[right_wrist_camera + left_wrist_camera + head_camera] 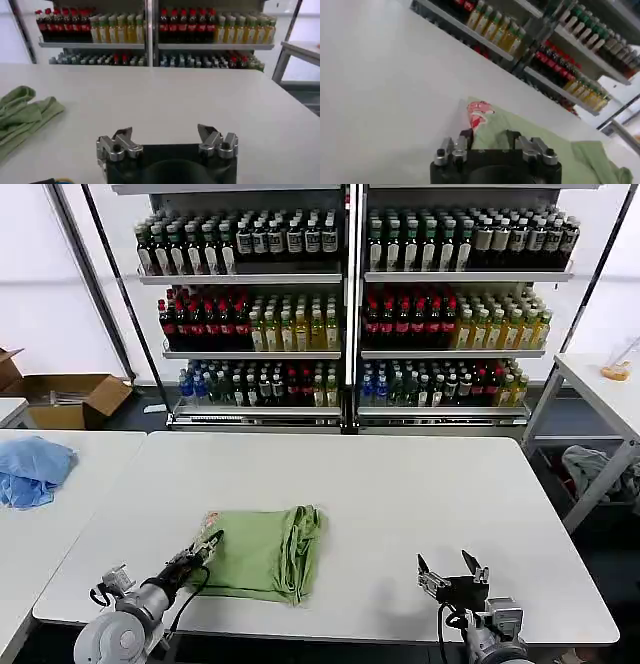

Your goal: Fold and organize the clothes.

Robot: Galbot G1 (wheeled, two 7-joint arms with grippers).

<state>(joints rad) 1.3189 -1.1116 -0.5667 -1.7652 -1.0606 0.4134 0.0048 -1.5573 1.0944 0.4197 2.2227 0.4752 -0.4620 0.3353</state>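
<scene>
The light green shirt point(265, 552) lies folded into a rough rectangle on the white table point(400, 484), left of centre near the front edge. Its bunched side faces right, and its red-and-white print point(479, 112) shows at the left edge. My left gripper point(207, 548) rests low at that left edge. In the left wrist view this gripper point(489, 134) is nearly closed, its fingertips closing on the green fabric point(540, 137) just beside the print. My right gripper point(452, 572) hovers open over bare table at the front right, well apart from the shirt point(22, 112).
A light blue cloth point(30, 469) lies on a second table at the left, with a cardboard box point(70, 399) behind it. Shelves of bottles point(350, 314) stand beyond the table. Pale grey fabric point(600, 469) sits under a side table at the right.
</scene>
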